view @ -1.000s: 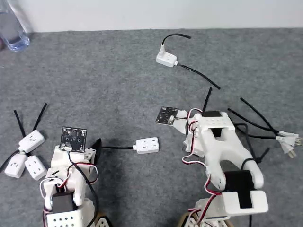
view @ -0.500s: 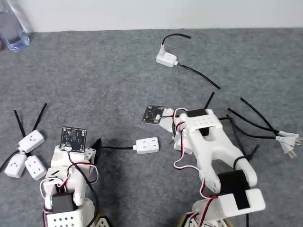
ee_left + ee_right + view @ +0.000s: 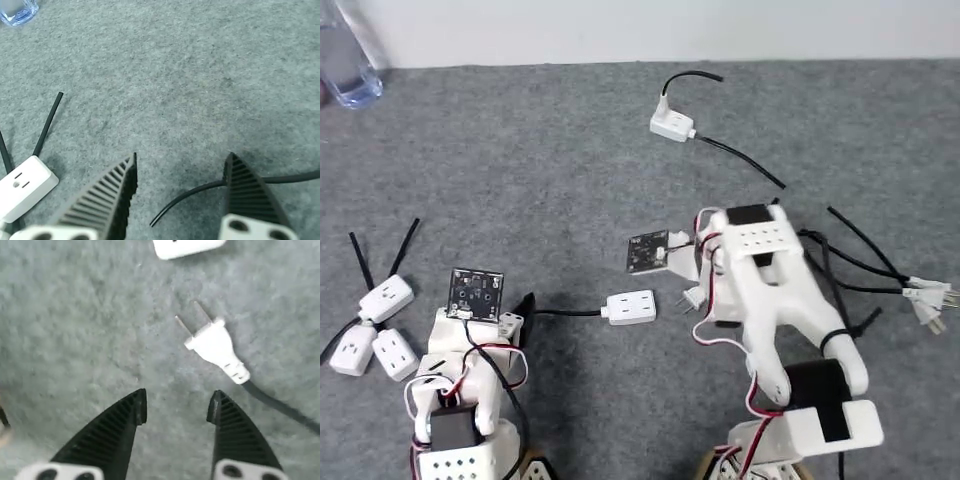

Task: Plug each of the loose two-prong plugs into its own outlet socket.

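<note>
Loose plug (image 3: 212,342) lay flat on tabletop (image 3: 520,150), prongs toward outlet socket (image 3: 629,307), near it, not inserted. Right hand (image 3: 178,401) part open, empty, plug ahead of tips, off line with gap. Risk: closing there could clip plug's edge, spin prongs away; stiff cord could drag it. Left hand (image 3: 182,161) wide, empty, over socket's black cord (image 3: 187,196). Free room on far tabletop; cable tangle (image 3: 865,243) crowded right arm's outer side.

Upper left of the high view, a clear bottle (image 3: 342,62) is cut by the edge; centre right, the right arm (image 3: 775,285) hides the cord of the white plug (image 3: 692,297).
</note>
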Available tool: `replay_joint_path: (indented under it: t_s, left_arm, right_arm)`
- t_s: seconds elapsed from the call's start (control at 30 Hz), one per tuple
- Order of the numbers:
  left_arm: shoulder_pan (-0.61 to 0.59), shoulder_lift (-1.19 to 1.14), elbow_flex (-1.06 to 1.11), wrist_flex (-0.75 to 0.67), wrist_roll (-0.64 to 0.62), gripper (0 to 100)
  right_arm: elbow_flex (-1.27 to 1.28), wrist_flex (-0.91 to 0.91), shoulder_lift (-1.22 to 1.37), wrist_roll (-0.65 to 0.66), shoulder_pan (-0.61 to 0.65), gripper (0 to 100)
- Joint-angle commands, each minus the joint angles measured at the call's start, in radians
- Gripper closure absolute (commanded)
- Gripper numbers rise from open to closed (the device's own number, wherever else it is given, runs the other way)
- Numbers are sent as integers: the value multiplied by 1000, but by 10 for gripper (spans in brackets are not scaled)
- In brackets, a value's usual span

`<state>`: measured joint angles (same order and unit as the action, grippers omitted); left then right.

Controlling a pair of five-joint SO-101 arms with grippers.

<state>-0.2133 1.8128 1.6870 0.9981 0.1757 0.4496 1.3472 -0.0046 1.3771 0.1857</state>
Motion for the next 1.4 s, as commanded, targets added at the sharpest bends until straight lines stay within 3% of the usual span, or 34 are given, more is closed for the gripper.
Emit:
replay_joint_path:
  t_s: [0.0,0.3,0.63,0.83,1.23,1.37]
  left_arm:
    - [6,6,-5,-25,11,735]
    - [8,5,-5,-26,11,735]
    - [38,3,-5,-23,11,735]
    - [41,3,-5,-23,12,735]
    - [43,3,-5,-21,12,735]
    - [43,3,-5,-21,12,735]
  right_arm:
    - [-64,8,-5,121,-16,779]
    - [-201,-22,179,319,25,779]
    - [-520,162,466,328,97,779]
    - [-519,165,478,333,97,855]
    - [-433,165,484,368,61,806]
    - [-408,165,479,368,70,882]
